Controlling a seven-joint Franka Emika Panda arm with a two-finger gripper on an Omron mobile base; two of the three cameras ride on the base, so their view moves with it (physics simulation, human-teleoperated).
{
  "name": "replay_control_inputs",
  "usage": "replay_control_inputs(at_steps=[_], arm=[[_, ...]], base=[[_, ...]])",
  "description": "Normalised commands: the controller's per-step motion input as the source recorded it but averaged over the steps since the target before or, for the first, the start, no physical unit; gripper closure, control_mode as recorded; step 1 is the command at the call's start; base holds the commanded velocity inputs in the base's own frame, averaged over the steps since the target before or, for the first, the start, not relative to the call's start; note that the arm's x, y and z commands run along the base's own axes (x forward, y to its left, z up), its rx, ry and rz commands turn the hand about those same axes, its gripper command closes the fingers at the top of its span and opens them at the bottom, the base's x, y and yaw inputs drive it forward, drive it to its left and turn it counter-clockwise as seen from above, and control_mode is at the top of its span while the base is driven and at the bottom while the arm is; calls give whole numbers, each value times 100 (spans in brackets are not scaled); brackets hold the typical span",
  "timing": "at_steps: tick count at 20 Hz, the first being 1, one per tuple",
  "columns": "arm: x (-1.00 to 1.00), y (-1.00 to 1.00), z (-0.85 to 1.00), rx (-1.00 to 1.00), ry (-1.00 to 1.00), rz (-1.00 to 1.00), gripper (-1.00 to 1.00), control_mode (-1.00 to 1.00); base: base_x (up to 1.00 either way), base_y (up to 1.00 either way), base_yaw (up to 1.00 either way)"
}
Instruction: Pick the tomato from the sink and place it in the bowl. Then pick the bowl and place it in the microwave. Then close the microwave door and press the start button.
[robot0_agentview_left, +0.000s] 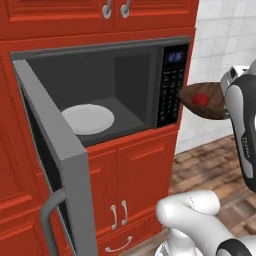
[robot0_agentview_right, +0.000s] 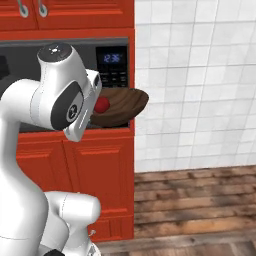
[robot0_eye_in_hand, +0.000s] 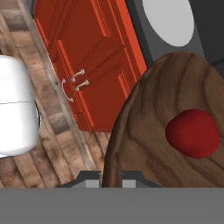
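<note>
The dark wood-grain bowl (robot0_agentview_left: 216, 106) hangs in the air just right of the microwave's (robot0_agentview_left: 100, 65) keypad panel (robot0_agentview_left: 171, 85), level with its opening. The red tomato (robot0_agentview_left: 200, 99) lies inside the bowl. In the hand view my gripper (robot0_eye_in_hand: 110, 181) is shut on the near rim of the bowl (robot0_eye_in_hand: 148, 122), and the tomato (robot0_eye_in_hand: 192, 133) rests off to one side of the bowl's middle. From the right, the bowl (robot0_agentview_right: 125, 102) and tomato (robot0_agentview_right: 102, 104) show just past my forearm. The microwave door (robot0_agentview_left: 55, 150) stands wide open to the left. The sink is out of view.
A flat white plate (robot0_agentview_left: 87, 119) lies on the microwave floor. Red cabinets (robot0_agentview_left: 135, 180) surround the microwave, above and below. A white tiled wall (robot0_agentview_right: 195, 85) is to the right, with wooden floor (robot0_agentview_right: 195, 200) beneath it.
</note>
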Motion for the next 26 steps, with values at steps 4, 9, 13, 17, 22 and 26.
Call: replay_control_inputs(at_steps=[4, 9, 13, 17, 22, 26], arm=[[0, 0, 0, 0, 0, 0, 100, 100], [0, 0, 0, 0, 0, 0, 100, 100], [0, 0, 0, 0, 0, 0, 100, 100], [0, 0, 0, 0, 0, 0, 100, 100], [0, 0, 0, 0, 0, 0, 100, 100], [0, 0, 0, 0, 0, 0, 100, 100]], base=[[-32, 0, 34], [-35, 0, 32], [-28, 0, 27], [-12, 0, 20], [-3, 0, 18], [-17, 5, 20]])
